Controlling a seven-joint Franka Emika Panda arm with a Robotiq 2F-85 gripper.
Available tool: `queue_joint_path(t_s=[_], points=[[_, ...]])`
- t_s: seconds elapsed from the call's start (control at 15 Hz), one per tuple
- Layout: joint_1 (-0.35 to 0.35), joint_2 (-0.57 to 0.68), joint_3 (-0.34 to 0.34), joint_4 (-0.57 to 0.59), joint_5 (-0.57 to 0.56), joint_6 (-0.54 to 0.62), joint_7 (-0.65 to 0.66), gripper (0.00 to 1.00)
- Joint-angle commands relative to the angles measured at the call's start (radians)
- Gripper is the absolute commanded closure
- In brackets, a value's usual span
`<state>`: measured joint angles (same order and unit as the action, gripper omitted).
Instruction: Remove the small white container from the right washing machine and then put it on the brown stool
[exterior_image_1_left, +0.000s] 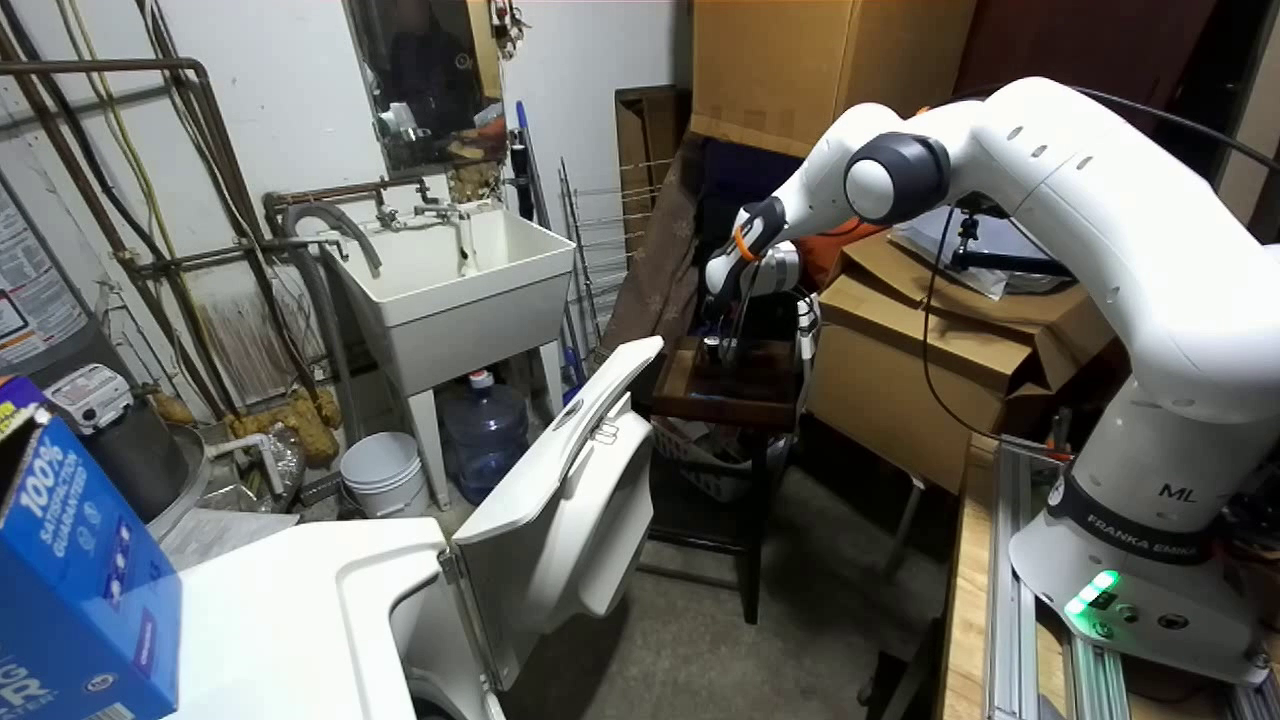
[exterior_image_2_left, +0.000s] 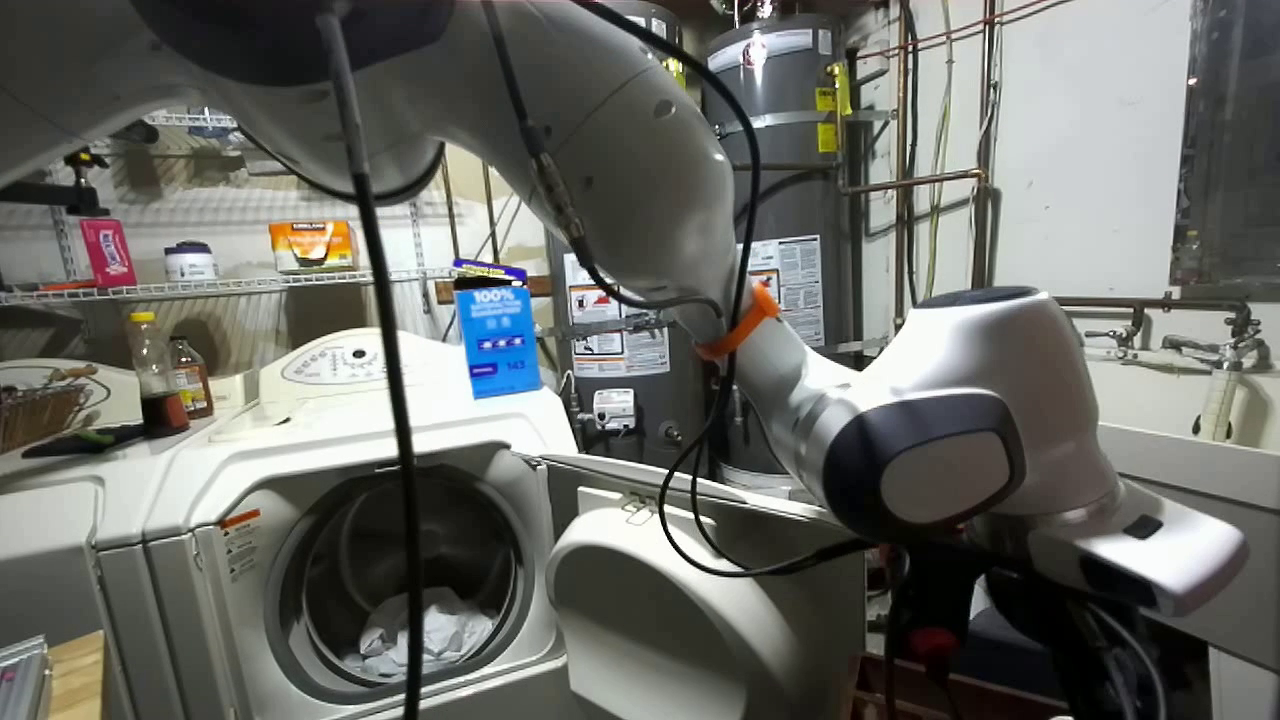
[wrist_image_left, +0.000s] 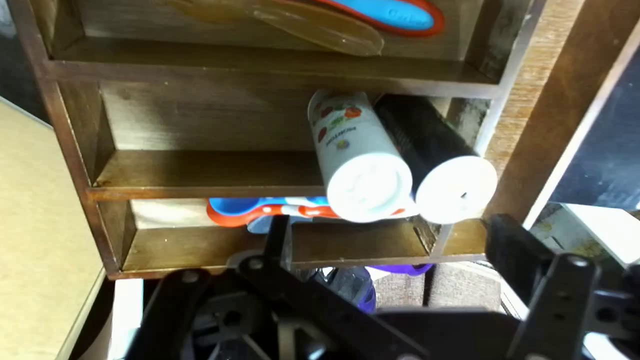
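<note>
A small white container (wrist_image_left: 352, 145) with red and green pictures stands in a divided wooden tray (exterior_image_1_left: 725, 405). Beside it stands a black container (wrist_image_left: 425, 135) with a white end. The tray also shows in the wrist view (wrist_image_left: 210, 192) and is above the dark legs of the brown stool (exterior_image_1_left: 752, 580). My gripper (wrist_image_left: 392, 225) is open; its fingers are wide apart, on either side of the two round white ends, with nothing clearly held. In an exterior view the gripper (exterior_image_1_left: 728, 340) is low over the tray. The right washing machine (exterior_image_2_left: 400, 440) has its door (exterior_image_2_left: 660, 620) open.
White cloth (exterior_image_2_left: 430, 635) lies inside the open machine. Colored scoops (wrist_image_left: 265, 207) lie in the tray. A laundry basket (exterior_image_1_left: 720, 480) is below the tray. Cardboard boxes (exterior_image_1_left: 900, 370) stand beside it. The open door (exterior_image_1_left: 560, 490) reaches out toward the stool. A sink (exterior_image_1_left: 480, 300) is behind.
</note>
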<state>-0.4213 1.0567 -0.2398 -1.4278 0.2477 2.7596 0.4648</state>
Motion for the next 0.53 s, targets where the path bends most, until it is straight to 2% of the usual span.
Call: queue_joint_path(t_s=[0.0, 0.13, 0.2, 0.33, 0.4, 0.47], points=[[0.004, -0.159, 0.008, -0.16, 0.003, 0.03, -0.043, 0.0], [0.009, -0.228, 0.009, -0.224, 0.032, 0.083, -0.084, 0.0], [-0.005, -0.267, 0.04, -0.267, 0.032, 0.126, -0.138, 0.0], [-0.03, -0.342, 0.094, -0.33, 0.025, 0.141, -0.237, 0.0], [0.003, -0.231, 0.026, -0.199, 0.02, 0.101, -0.148, 0.0], [-0.001, -0.264, 0.044, -0.23, 0.02, 0.108, -0.179, 0.0]])
